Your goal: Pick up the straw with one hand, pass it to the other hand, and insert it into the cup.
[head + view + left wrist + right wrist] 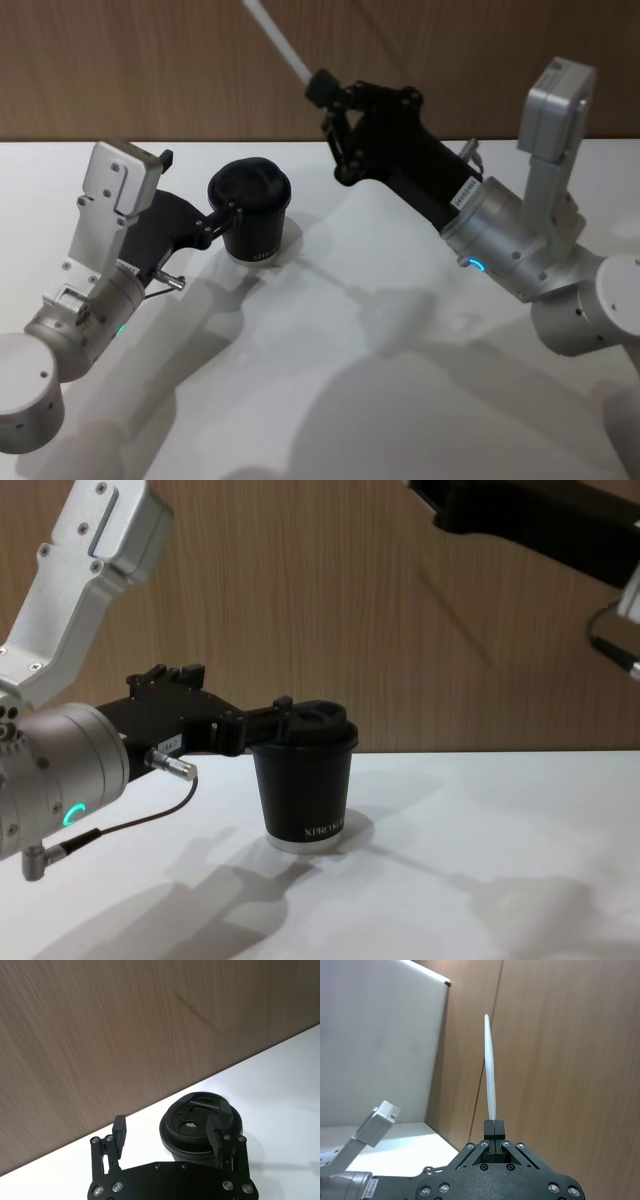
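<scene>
My right gripper is raised above the table's far side, shut on the straw. The thin white straw slants up and to the left out of the fingertips, and in the right wrist view the straw rises straight from the closed right gripper. The cup, black with a domed lid, stands upright on the table. My left gripper is open at lid height. One finger lies over the edge of the cup; the other finger stands apart from it.
The white table ends at a wooden wall close behind the cup. The cup has small white lettering near its base. The right arm's black body crosses high above the table.
</scene>
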Robot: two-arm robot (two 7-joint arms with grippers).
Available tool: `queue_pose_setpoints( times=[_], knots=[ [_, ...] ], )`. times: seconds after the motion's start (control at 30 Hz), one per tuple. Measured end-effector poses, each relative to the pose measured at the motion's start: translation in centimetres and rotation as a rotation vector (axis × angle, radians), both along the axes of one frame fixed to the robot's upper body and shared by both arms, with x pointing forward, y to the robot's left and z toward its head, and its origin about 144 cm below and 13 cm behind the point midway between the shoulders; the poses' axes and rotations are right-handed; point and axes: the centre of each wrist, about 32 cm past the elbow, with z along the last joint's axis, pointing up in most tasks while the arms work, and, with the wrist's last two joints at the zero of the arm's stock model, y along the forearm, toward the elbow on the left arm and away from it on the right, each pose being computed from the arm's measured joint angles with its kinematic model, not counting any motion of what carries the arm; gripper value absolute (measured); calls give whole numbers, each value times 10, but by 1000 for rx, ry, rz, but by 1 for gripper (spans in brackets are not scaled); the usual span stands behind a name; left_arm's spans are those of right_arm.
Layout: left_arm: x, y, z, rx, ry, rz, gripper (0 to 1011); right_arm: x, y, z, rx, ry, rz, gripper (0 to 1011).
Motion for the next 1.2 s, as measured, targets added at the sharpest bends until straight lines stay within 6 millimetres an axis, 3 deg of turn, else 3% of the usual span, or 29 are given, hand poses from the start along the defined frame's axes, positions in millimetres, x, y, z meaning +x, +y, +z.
queue_pose_setpoints(
  times=[0.7, 1.2],
  knots=[
    [-2, 7, 4, -67, 1, -32, 1003, 8, 9, 8, -53, -56, 94, 1],
    [-23, 45, 19, -260, -3, -157, 1003, 10, 10, 10, -61, -64, 108, 1]
  ],
)
